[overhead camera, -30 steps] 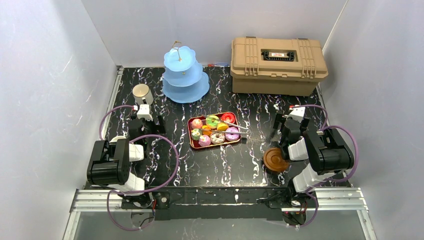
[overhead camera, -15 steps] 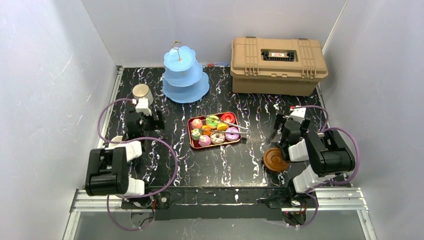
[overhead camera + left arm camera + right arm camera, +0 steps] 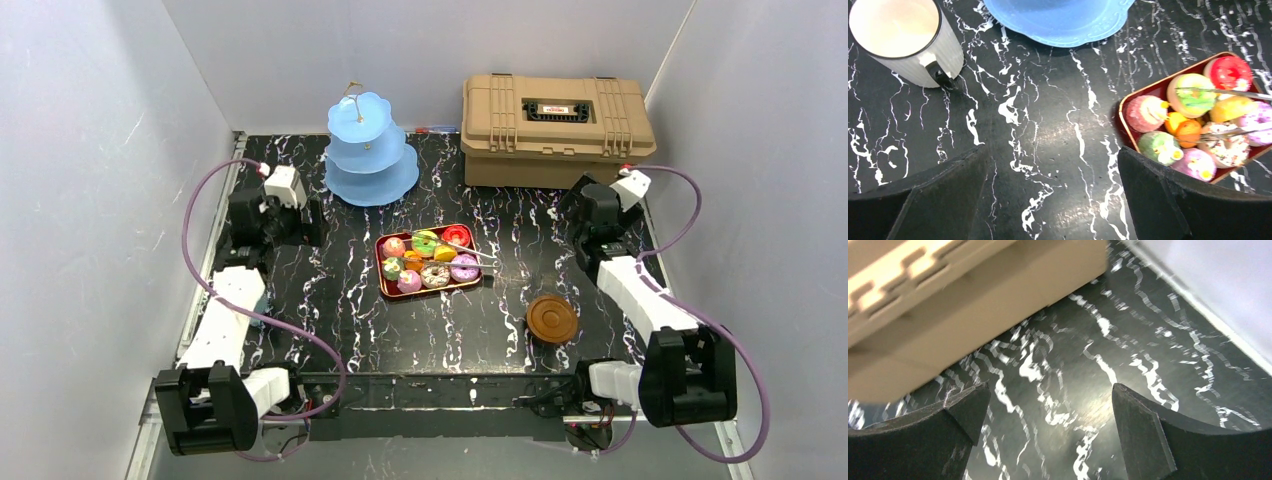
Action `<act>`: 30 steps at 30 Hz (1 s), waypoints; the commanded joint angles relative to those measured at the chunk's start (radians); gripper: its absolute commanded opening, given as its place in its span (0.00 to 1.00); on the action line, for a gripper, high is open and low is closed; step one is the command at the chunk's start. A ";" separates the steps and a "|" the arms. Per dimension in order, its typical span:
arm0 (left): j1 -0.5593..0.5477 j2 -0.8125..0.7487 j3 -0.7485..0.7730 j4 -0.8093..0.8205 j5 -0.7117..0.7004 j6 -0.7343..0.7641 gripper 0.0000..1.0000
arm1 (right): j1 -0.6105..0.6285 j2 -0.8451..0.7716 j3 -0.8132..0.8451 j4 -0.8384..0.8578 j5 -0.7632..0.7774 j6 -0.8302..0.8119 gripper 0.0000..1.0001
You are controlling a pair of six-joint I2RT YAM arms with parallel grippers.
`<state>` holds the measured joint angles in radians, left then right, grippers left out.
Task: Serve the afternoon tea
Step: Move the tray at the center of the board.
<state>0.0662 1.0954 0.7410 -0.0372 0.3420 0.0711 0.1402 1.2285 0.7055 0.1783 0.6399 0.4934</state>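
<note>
The light blue three-tier stand [image 3: 370, 150] stands at the back left; its bottom tier shows in the left wrist view [image 3: 1063, 22]. Toy donuts and cakes [image 3: 430, 258] lie in the dark red tray, also seen in the left wrist view [image 3: 1193, 120]. A silvery-beige cup [image 3: 903, 40] stands left of the stand, hidden under my left wrist in the top view. A brown saucer [image 3: 552, 318] lies alone at the front right. My left gripper [image 3: 290, 222] [image 3: 1053, 200] is open and empty over bare table. My right gripper [image 3: 598, 205] [image 3: 1050, 425] is open and empty near the tan case. The white-and-teal cup is not clearly in view.
The tan plastic case [image 3: 555, 130] [image 3: 948, 315] stands at the back right. The dark red tray [image 3: 385, 285] holds metal tongs [image 3: 470, 258] across the treats. Grey walls close in the left, back and right sides; the right wall [image 3: 1218, 285] is near my right gripper.
Both arms have stretched toward the back. The left gripper moved up beside the cup and stand. The right gripper left the saucer's side and moved toward the tan case. The saucer stayed put.
</note>
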 commanded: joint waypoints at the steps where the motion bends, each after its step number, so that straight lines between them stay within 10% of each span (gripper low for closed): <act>1: 0.005 -0.018 0.174 -0.353 0.078 0.028 0.99 | 0.081 -0.045 0.050 -0.155 -0.242 -0.027 1.00; 14: -0.051 0.001 0.212 -0.483 0.095 0.163 0.81 | 0.353 0.125 0.121 -0.249 -0.448 -0.094 0.78; 30: -0.393 0.361 0.265 -0.477 -0.149 0.409 0.53 | 0.397 0.016 0.178 -0.306 -0.442 -0.121 0.87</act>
<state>-0.2768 1.3975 0.9718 -0.5056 0.2760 0.4053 0.5381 1.3140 0.8356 -0.1272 0.2123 0.3874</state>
